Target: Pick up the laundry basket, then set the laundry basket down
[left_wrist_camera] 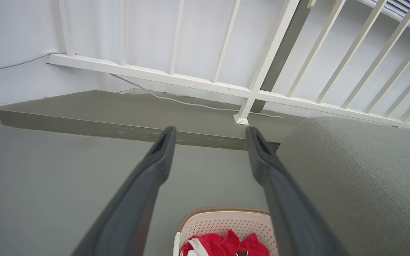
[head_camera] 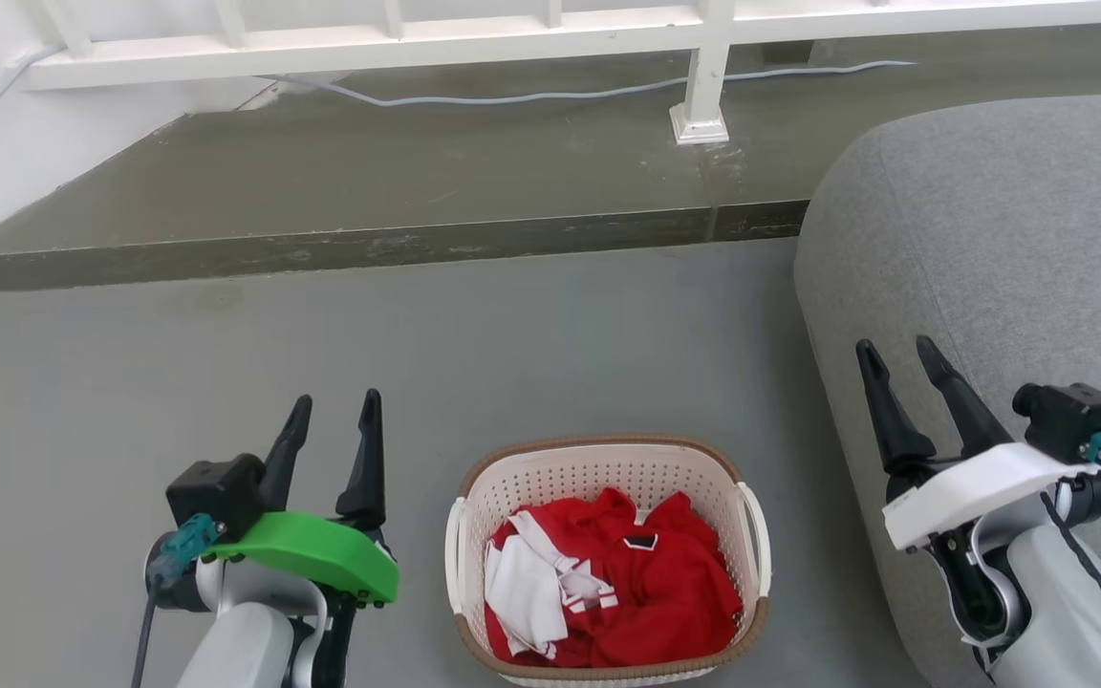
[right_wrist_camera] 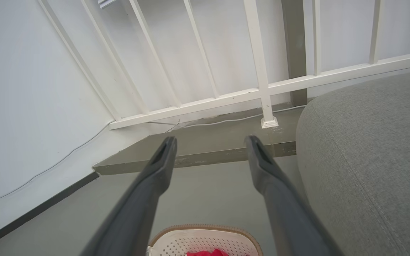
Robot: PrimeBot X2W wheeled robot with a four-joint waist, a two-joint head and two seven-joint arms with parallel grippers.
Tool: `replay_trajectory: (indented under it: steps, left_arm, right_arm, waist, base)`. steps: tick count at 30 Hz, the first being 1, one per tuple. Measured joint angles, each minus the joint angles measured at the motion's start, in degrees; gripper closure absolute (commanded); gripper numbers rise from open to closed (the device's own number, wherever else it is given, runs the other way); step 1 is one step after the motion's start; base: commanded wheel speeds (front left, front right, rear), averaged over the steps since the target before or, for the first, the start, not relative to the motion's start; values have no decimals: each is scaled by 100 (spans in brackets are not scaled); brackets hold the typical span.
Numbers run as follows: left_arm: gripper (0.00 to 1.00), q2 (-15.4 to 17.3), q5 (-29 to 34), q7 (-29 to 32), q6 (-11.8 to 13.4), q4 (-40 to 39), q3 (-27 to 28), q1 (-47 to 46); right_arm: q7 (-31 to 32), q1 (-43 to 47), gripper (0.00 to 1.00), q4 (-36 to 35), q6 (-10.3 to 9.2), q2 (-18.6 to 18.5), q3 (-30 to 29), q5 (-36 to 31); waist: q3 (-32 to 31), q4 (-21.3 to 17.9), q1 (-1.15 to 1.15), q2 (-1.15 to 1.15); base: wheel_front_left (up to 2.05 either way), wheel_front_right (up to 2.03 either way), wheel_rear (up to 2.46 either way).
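Starting nearest: gripper states? (first annotator)

Left gripper (head_camera: 337, 398), lower left of the head view, green cover: fingers spread apart, nothing between them. Right gripper (head_camera: 895, 346), lower right, white cover: fingers likewise parted and holding nothing. Both wrist views agree, each showing floor and step between the two dark fingers, with part of the basket low down. (second annotator)

Task object? (first)

Laundry basket (head_camera: 598, 473), bottom centre of the head view, standing upright on the grey floor (head_camera: 417, 334). It sits between the two grippers and touches neither. Cream perforated walls, brown woven-look rim. White loop handles: left handle (head_camera: 455, 554), right handle (head_camera: 759, 535). (second)

Contents? (first)

Red garment (head_camera: 665, 573) bunched inside and filling most of the basket, with a white cloth (head_camera: 522, 588) on its left part. Can't tell if they're one piece or two. (second)

To the right? (first)

Grey sofa (head_camera: 990, 239) with a rounded edge, near the basket's right side; a strip of floor shows between them. The right gripper is in front of it. (second)

Further back? (first)

Raised dark concrete step (head_camera: 369, 182) across the floor. A pale cable (head_camera: 550, 96) trails along it. White railing (head_camera: 512, 38) behind, with one post foot (head_camera: 701, 124) standing on the step. White wall at far left. (second)
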Motion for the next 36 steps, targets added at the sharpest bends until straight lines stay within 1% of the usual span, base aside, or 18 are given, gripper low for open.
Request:
replay_trajectory:
  steps: [6,11,22,24,36]
  left_arm:
    - [0,-11,174,-1,-4,-302,220,88]
    - [0,-25,354,-1,-4,-331,248,240]
    - [0,-42,662,-1,-4,-443,328,394]
    - [0,-43,693,-1,-4,-467,348,412]
    - [0,-52,783,-1,-13,-532,423,465]
  right_arm:
    - [0,148,0,-76,5,73,-121,-120]
    - [0,216,0,-105,48,112,-191,-214]
    - [0,327,0,-183,75,234,-346,-413]
    - [0,366,0,-183,103,249,-365,-432]
    - [0,385,0,-186,107,335,-464,-563]
  waist:
    - [-18,-2,0,0]
    - [-19,-2,0,0]
    - [12,11,0,0]
    - [18,13,0,0]
    - [26,18,0,0]
  base:
    - [0,0,0]
    - [0,0,0]
    - [0,0,0]
    - [0,0,0]
    - [0,0,0]
